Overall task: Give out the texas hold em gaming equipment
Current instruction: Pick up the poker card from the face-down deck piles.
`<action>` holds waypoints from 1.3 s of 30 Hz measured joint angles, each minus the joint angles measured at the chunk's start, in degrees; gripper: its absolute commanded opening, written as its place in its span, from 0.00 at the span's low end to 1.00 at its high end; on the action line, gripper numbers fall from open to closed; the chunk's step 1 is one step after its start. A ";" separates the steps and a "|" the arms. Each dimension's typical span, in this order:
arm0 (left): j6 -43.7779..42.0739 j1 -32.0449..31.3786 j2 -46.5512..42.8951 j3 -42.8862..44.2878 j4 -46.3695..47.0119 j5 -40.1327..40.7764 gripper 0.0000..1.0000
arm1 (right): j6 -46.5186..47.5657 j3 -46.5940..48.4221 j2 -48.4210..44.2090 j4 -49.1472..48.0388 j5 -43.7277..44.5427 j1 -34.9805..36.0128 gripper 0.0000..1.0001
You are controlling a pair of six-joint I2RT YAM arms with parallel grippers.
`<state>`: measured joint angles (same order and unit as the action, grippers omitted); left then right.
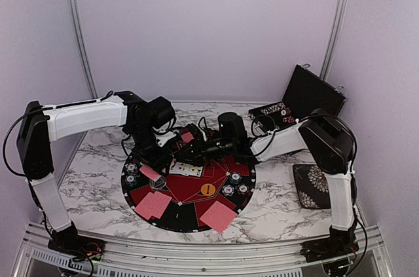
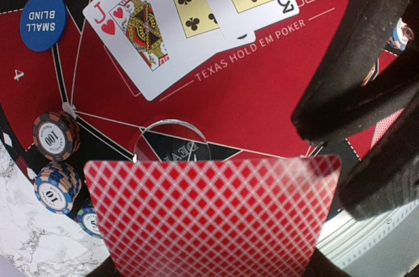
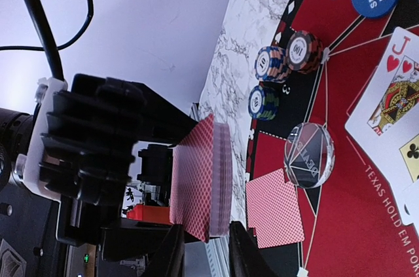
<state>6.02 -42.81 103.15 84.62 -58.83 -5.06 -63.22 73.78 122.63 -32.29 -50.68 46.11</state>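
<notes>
Pale lilac walls enclose a marble table [image 1: 98, 179] bearing a round felt mat [image 1: 196, 188]. Left gripper [image 2: 209, 270] pinches a deck of cards [image 3: 203, 185]; right gripper [image 3: 204, 251] fingers, narrowly parted, straddle its edge at six o'clock.

red-backed deck [image 3: 200, 182] upright above felt; 3 cards [image 2: 190, 15] face-up.

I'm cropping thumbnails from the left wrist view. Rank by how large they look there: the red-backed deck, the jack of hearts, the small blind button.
1. Red-backed deck, nearest the camera, so enlarged.
2. Jack of hearts, partly overlapped.
3. Small blind button.
</notes>
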 measured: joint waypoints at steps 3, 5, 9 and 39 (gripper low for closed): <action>-0.04 0.02 0.00 0.00 0.00 0.00 0.45 | 0.00 0.04 0.00 0.00 0.00 0.02 0.20; -0.04 0.07 0.00 0.00 0.00 0.00 0.45 | -0.02 0.26 0.04 0.02 0.00 0.02 0.20; -0.04 0.07 0.00 0.00 0.00 0.00 0.45 | -0.02 0.68 0.04 0.00 -0.04 0.07 0.18; -0.07 0.24 0.00 -0.02 0.00 0.00 0.45 | -0.66 1.42 0.26 0.22 0.02 0.59 0.01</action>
<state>5.96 -42.57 103.15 84.60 -58.83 -5.06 -63.88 75.20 122.89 -32.08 -50.65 46.70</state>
